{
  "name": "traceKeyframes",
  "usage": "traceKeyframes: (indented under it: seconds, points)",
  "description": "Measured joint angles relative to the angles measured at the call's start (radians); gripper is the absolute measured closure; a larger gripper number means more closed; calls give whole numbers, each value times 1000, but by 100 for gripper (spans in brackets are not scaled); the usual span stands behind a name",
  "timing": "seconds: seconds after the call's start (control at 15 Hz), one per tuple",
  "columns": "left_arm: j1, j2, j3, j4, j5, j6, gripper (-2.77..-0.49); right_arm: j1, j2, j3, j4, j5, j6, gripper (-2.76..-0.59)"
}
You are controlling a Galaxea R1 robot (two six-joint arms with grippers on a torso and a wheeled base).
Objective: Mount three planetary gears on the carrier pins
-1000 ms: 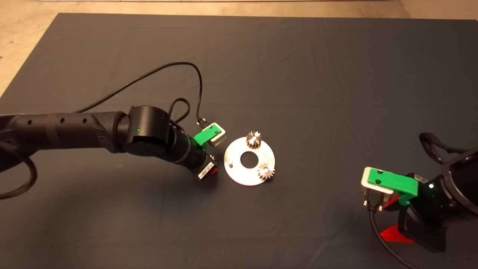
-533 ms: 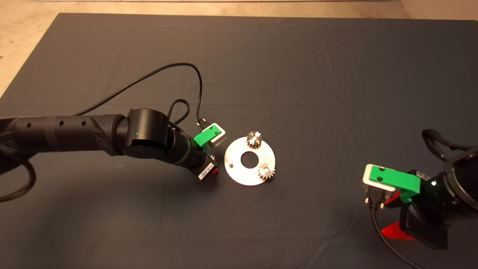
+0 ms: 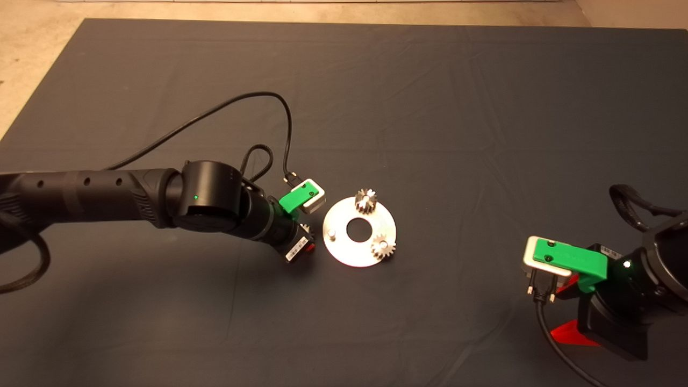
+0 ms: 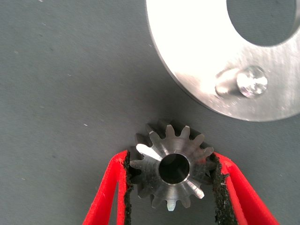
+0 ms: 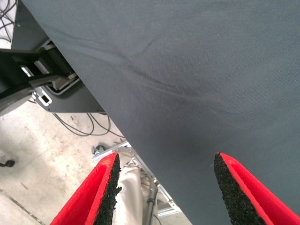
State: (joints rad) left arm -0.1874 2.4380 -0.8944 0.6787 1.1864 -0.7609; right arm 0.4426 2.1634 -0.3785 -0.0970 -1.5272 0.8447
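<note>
Since the earlier frames, little had moved: the left gripper (image 4: pixel 171 187) stayed just beside the disc (image 3: pixel 359 252), its jaws clamped on the third gear (image 4: pixel 171 169), which sat low over the mat (image 3: pixel 376 97), perhaps touching it. One bare pin (image 4: pixel 243 83) stood upright on the disc's near edge, close to the held gear but apart from it. Two gears (image 3: pixel 366 201) (image 3: pixel 382 246) already sat on the other pins. At the lower right edge, the right gripper (image 5: pixel 164 187) had drifted slightly outward, its jaws wide apart and holding nothing.
</note>
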Motion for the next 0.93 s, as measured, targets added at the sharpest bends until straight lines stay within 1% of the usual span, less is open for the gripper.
traceKeyframes:
  seconds: [0.07, 0.13, 0.27, 0.33, 0.47, 0.6, 0.67, 0.73, 0.8, 0.93]
  points:
    - [2, 0, 15, 0, 17, 0, -84, 2, 0, 0, 0, 0, -4, -147]
    - [2, 0, 36, -6, 41, 0, -79, 7, -5, 1, 0, 1, -11, -147]
    - [0, -1, 52, -8, 101, 0, -76, 20, -22, 2, 0, 0, -21, -147]
    - [-4, -3, 52, -9, 118, 0, -75, 20, -25, 4, 0, -1, -22, -147]
    - [-13, -6, 52, -8, 134, 0, -75, 20, -25, 4, 0, -2, -26, -147]
    - [-14, -6, 53, -9, 159, 0, -75, 20, -26, 6, 0, -3, -29, -147]
    - [-22, -5, 53, -10, 168, 0, -75, 20, -26, 6, 0, -3, -29, -147]
    - [-39, -6, 53, -12, 176, 0, -75, 20, -28, 6, 0, -2, -29, -147]
    - [-66, -6, 53, -17, 184, 0, -75, 20, -28, 6, 0, -3, -29, -147]
    - [-123, -1, 53, -41, 196, 0, -74, 20, -28, 6, 0, -3, -29, -147]
